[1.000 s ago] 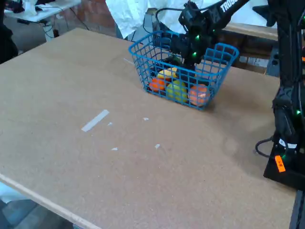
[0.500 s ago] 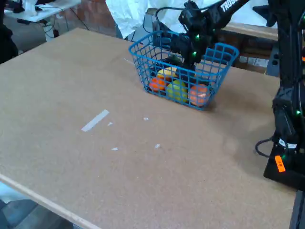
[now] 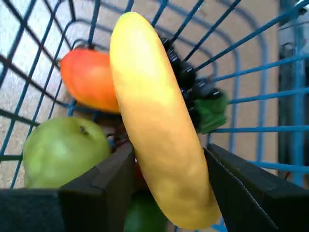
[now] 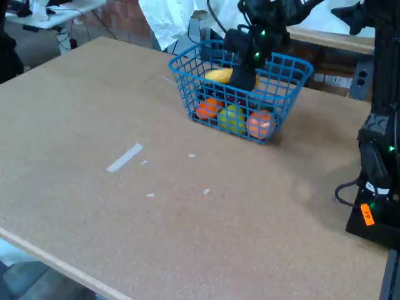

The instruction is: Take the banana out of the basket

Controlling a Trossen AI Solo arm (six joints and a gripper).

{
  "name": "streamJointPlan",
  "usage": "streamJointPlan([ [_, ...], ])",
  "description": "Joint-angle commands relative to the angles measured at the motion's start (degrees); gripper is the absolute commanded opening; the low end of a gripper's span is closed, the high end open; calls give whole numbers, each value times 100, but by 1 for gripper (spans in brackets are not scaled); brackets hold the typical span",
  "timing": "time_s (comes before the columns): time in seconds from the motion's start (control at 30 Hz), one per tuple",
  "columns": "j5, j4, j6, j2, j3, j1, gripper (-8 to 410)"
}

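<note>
Banana (image 3: 159, 135) is clamped between the 2 dark fingers (image 3: 104, 181) of the gripper (image 3: 169, 179), grabbed near its lower end in the wrist view; the pads sit flat on both sides of the curve, so the grip looks square and unlikely to twist. Rest of the fruit runs up toward the top centre of the frame.

Fixed view: banana (image 4: 220, 75) sits at about rim height of the basket (image 4: 294, 64), upper centre of the frame, clear of the fruit below but seemingly not yet past the wire walls. Hard to tell the exact clearance from this angle.

Left in the basket: 1 orange fruit (image 3: 89, 79) upper left of the wrist view, 1 green fruit (image 3: 65, 152) lower left, and a dark cluster with a green bit (image 3: 200, 104), probably toy grapes, right of the banana. Fixed view shows a 2nd orange one (image 4: 261, 123) against the near wall.

Judgement: lift in hand, extraction maybe half done. Next needs more straight-up travel before any sideways move, else the long end could catch the bars and drag the light basket across the table (image 4: 156, 206).
</note>
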Motion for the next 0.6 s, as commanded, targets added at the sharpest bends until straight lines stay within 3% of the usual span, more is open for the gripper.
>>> streamJointPlan([
  [0.0,0,46,9,-796,2,7,-1],
  [0.27,-37,160,310,-1504,2,20,-1],
  [0.57,-625,511,1226,-2273,2,28,-1],
])
